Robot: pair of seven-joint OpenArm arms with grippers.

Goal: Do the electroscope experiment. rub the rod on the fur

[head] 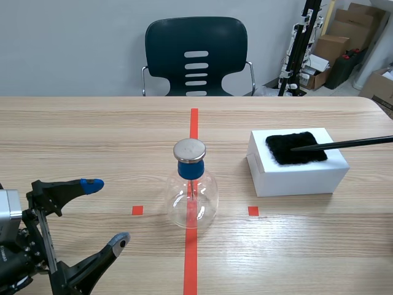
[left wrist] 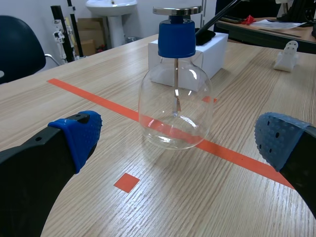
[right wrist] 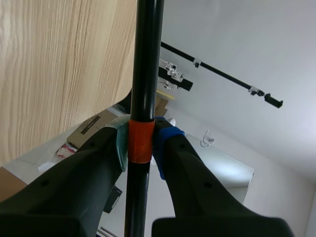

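Working over a pale wooden table [head: 92, 129]. Clamping the thin black rod [head: 350, 144] at its orange band in the right gripper [right wrist: 140, 145], tip lying ahead on black fur [head: 296, 147]. Seeming stiff, light, slick; gripping that band looking safest. Holding the left gripper [head: 105, 212] spread wide, grasping nothing, glass electroscope [head: 191, 196] just ahead.

A lab or workroom set up in an office is shown. A wooden table [head: 92, 135] is marked with orange-red tape [head: 194, 132], and an electroscope [head: 193, 193] is stood on it. A dark chair [head: 195, 40] is placed against a bare grey wall [head: 67, 43]. Cardboard boxes [head: 353, 15] are stacked in a corner beside black stands [head: 296, 58]. A washbasin [left wrist: 111, 6] and a desk [left wrist: 256, 32] strewn with papers [left wrist: 276, 22] are seen behind.
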